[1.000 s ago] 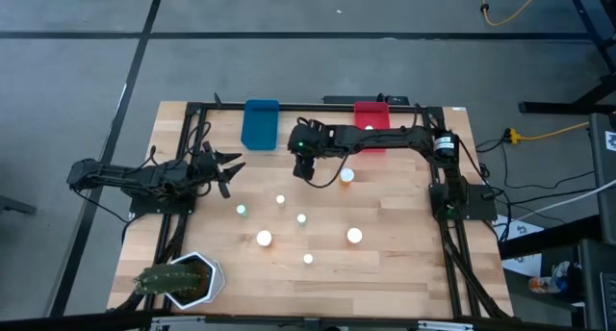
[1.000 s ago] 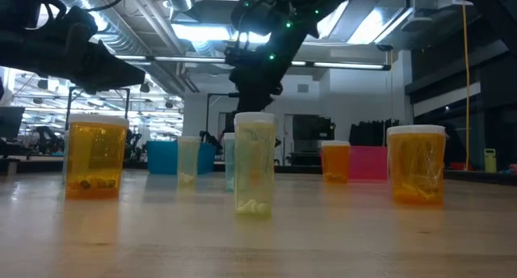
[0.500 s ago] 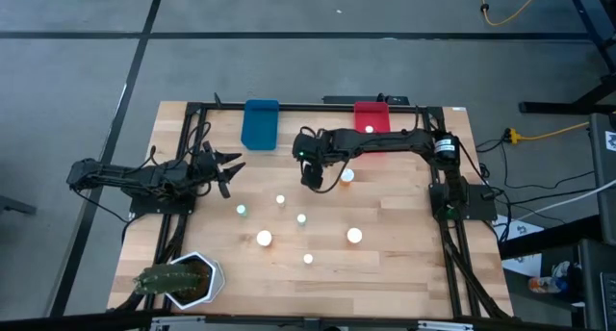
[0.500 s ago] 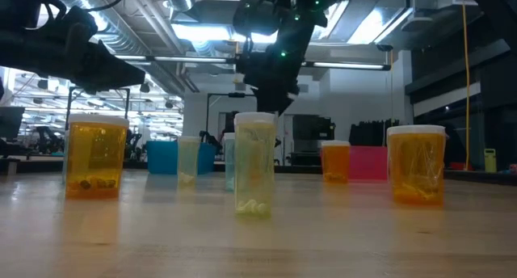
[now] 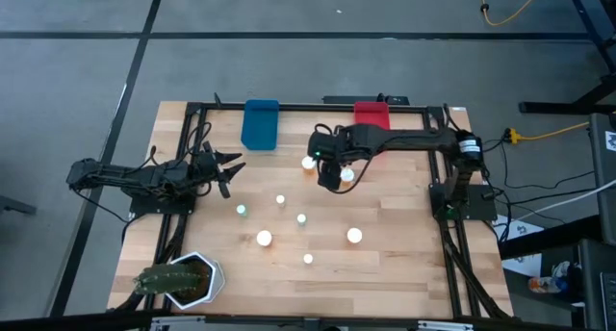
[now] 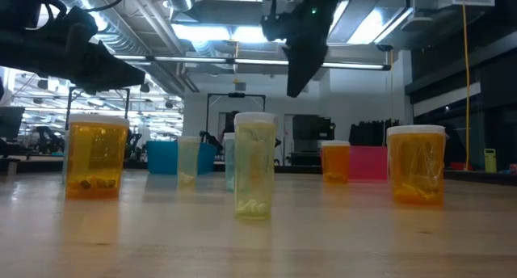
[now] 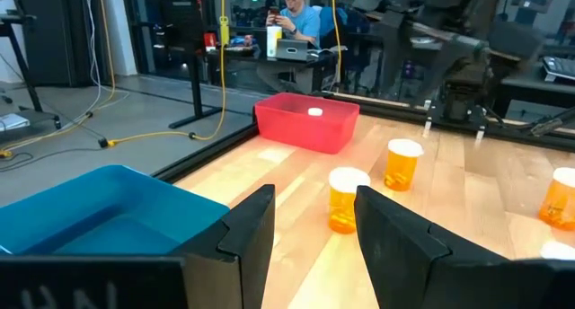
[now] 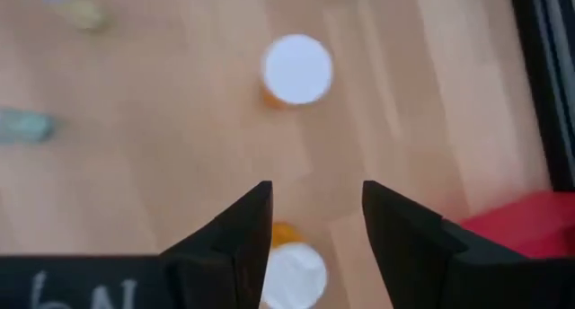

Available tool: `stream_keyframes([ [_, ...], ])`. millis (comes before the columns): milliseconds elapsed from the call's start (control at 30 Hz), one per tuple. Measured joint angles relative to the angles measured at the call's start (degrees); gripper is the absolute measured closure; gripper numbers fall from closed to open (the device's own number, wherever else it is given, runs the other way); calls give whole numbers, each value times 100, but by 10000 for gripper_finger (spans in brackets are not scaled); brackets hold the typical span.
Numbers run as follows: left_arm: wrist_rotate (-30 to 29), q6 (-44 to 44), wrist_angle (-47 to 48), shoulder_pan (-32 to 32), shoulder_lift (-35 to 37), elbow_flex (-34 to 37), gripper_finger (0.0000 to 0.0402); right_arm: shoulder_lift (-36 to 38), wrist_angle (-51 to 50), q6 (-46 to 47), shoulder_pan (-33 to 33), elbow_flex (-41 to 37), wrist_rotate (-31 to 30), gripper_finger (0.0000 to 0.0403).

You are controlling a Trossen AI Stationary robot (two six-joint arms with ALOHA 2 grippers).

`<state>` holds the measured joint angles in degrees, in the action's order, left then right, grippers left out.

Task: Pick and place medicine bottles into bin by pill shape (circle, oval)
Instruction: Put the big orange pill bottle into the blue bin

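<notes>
Wooden table (image 5: 404, 225): right jaws (image 8: 314, 221) spread above an amber bottle (image 8: 293, 271).

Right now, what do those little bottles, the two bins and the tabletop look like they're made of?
The medicine bottles look like clear plastic, some amber, some pale: pills show through. Their caps look matte white plastic. The red bin and the blue bin seem smooth moulded plastic. The table looks like pale wood planks, with visible seams.

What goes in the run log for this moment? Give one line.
right gripper: open, empty, above amber bottle near red bin | left gripper: open, waiting at table's left | one bottle in red bin
</notes>
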<state>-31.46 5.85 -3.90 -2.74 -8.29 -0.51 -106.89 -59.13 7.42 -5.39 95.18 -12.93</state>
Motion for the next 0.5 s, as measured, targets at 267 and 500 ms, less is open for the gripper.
stream_keyframes([
  [267, 0, 0, 0, 0, 0, 0, 255, 4, 516, -332, 39, -9, 252, 228],
  [500, 0, 0, 0, 0, 0, 0, 255, -10, 791, -642, 172, -9, 237, 169],
])
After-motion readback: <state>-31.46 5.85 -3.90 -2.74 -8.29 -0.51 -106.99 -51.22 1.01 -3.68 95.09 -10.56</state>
